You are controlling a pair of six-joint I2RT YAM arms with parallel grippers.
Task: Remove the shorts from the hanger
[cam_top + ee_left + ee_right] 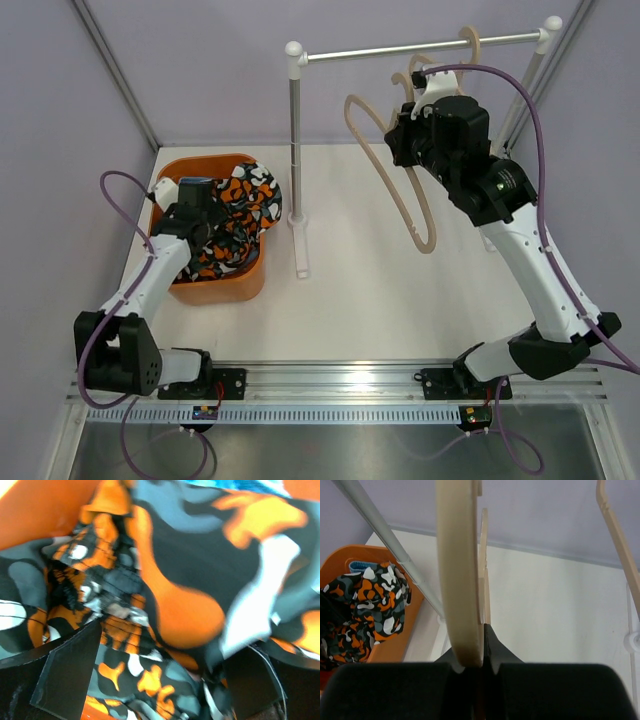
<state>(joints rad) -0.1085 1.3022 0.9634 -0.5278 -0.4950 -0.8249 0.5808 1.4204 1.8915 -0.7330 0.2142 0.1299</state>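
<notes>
the left jaws stand wide apart, low inside the orange bin (205, 160). their dark pads (65, 675) sit either side of the camouflage shorts (175, 605), and the cloth lies loose between and under them, not pinched. the right jaws are clamped together on a bare beige hanger (460, 580). they hold it up in the air, tilted out from the rail (420, 47) of the rack. whether its hook is over the rail i cannot tell.

outward from there, the camouflage shorts lie heaped in the bin at the left of the surface (370, 290), spilling toward the bin's far right rim. a sliver of light blue cloth (356, 565) shows at the bin's far edge, likely the other shorts. a second hanger (616, 535) shows to the right of the held one, also bare as far as i can see.

by my reading, dropping the shorts into the bin is the step in hand. nothing hangs on either hanger, so the removal itself looks done. the next move calls for the left arm to rise straight up out of the bin with its jaws apart, so that no fold catches on a pad and comes up with it. the right arm then needs to hang the empty hanger back on the rail or set it down, steering it clear of the second hanger and the upright post (295, 150).
</notes>
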